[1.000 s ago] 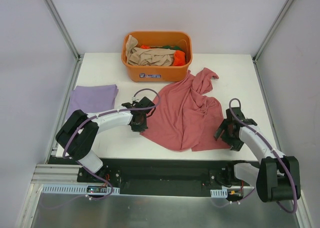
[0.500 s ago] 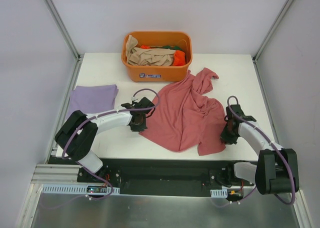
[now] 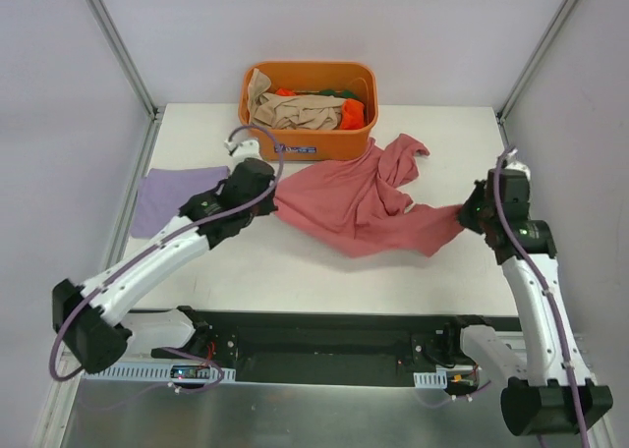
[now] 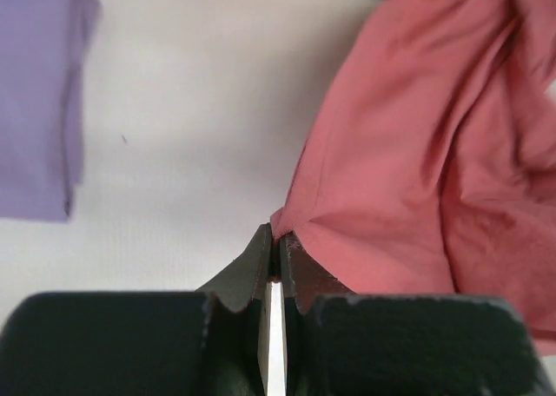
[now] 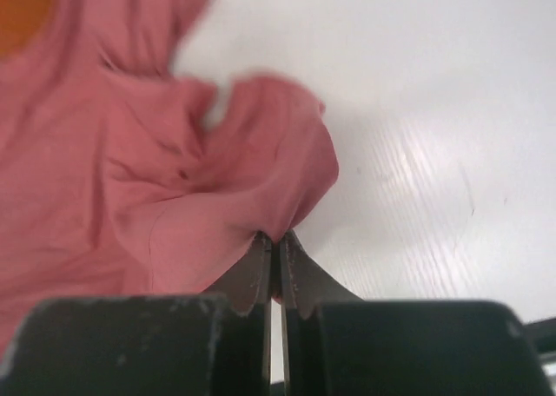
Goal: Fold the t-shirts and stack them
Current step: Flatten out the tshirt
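The rose-red t-shirt (image 3: 359, 207) hangs stretched between my two grippers over the middle of the table, its upper part bunched toward the tub. My left gripper (image 3: 271, 202) is shut on the shirt's left corner; in the left wrist view the cloth (image 4: 417, 153) is pinched at the tips (image 4: 276, 238). My right gripper (image 3: 468, 214) is shut on the right corner, where a fold of the shirt (image 5: 130, 170) is clamped between the tips (image 5: 276, 238). A folded lavender t-shirt (image 3: 172, 197) lies flat at the table's left edge and also appears in the left wrist view (image 4: 35, 101).
An orange plastic tub (image 3: 310, 145) stands at the back centre, holding crumpled beige cloth (image 3: 290, 109) with orange and green cloth beside it. Metal frame posts rise at the table's back corners.
The right gripper closed on the shirt's right corner and rose toward the far right. The left arm swung up and back with its corner, pulling the shirt taut off the table's near side.
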Motion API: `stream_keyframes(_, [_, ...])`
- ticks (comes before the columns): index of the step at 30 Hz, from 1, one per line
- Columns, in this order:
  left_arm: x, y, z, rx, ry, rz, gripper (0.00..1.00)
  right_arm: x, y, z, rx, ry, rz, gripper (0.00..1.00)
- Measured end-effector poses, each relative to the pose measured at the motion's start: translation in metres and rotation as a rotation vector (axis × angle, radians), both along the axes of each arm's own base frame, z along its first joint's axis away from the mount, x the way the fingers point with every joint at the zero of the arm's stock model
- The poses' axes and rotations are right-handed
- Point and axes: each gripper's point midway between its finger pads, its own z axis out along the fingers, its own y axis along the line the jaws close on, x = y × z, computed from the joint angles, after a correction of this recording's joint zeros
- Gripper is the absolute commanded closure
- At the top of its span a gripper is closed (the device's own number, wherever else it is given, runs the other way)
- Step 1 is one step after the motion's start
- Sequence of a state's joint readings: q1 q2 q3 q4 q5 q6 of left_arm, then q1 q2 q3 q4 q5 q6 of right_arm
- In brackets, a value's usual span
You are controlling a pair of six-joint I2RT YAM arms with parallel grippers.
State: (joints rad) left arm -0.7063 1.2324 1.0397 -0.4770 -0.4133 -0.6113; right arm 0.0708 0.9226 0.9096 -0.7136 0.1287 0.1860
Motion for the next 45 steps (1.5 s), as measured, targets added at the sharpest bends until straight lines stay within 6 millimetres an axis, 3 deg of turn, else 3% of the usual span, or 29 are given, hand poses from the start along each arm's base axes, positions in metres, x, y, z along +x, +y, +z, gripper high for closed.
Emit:
stream_keyframes(2, [0.007,0.006,0.045,-0.034,-0.118,0.015,1.0,0.01,-0.005,0.051,-0.018,-0.134,-0.006,0.99])
stream_keyframes(7, [0.008,0.023,0.168,-0.108,-0.413,-0.001,1.0,0.009,-0.022,0.16,-0.072,-0.359,-0.038,0.99])
stream_keyframes(11, [-0.001,0.038,0.252,-0.145,-0.594,-0.013,1.0,-0.002,-0.028,0.259,-0.105,-0.561,-0.045,0.99])
stream_keyframes(13, [-0.011,0.043,0.293,-0.173,-0.679,-0.041,1.0,-0.016,-0.029,0.312,-0.116,-0.682,-0.043,0.99])
stream_keyframes(14, [-0.019,0.045,0.312,-0.19,-0.719,-0.067,1.0,-0.023,-0.029,0.329,-0.121,-0.728,-0.039,0.99])
stream_keyframes(17, [-0.047,0.049,0.359,-0.243,-0.833,-0.17,1.0,-0.056,-0.027,0.372,-0.137,-0.852,-0.018,0.99])
stream_keyframes(19, [-0.072,0.054,0.385,-0.285,-0.906,-0.24,1.0,-0.079,-0.026,0.39,-0.144,-0.916,-0.006,0.99])
stream_keyframes(27, [-0.165,0.084,0.46,-0.425,-1.155,-0.436,1.0,-0.18,-0.014,0.451,-0.155,-1.21,0.072,0.99])
stream_keyframes(31, [-0.178,0.089,0.473,-0.435,-1.2,-0.458,1.0,-0.201,-0.012,0.467,-0.169,-1.292,0.083,0.99])
stream_keyframes(33, [-0.169,0.089,0.471,-0.412,-1.19,-0.43,1.0,-0.195,-0.013,0.467,-0.18,-1.285,0.082,0.99])
stream_keyframes(35, [-0.146,0.091,0.466,-0.365,-1.162,-0.346,1.0,-0.179,-0.016,0.464,-0.193,-1.251,0.069,0.99])
stream_keyframes(37, [-0.11,0.092,0.456,-0.29,-1.108,-0.225,1.0,-0.146,-0.02,0.457,-0.207,-1.188,0.055,0.99])
stream_keyframes(40, [-0.044,0.085,0.428,-0.129,-1.001,-0.046,1.0,-0.068,-0.023,0.432,-0.227,-1.03,0.052,0.99])
stream_keyframes(42, [0.002,0.08,0.393,-0.013,-0.905,0.044,1.0,0.0,-0.025,0.396,-0.231,-0.89,0.055,0.99])
stream_keyframes(43, [0.026,0.078,0.366,0.042,-0.844,0.082,1.0,0.035,-0.025,0.366,-0.232,-0.799,0.058,0.99])
stream_keyframes(45, [0.069,0.074,0.294,0.147,-0.689,0.114,1.0,0.09,-0.025,0.299,-0.225,-0.63,0.068,0.99])
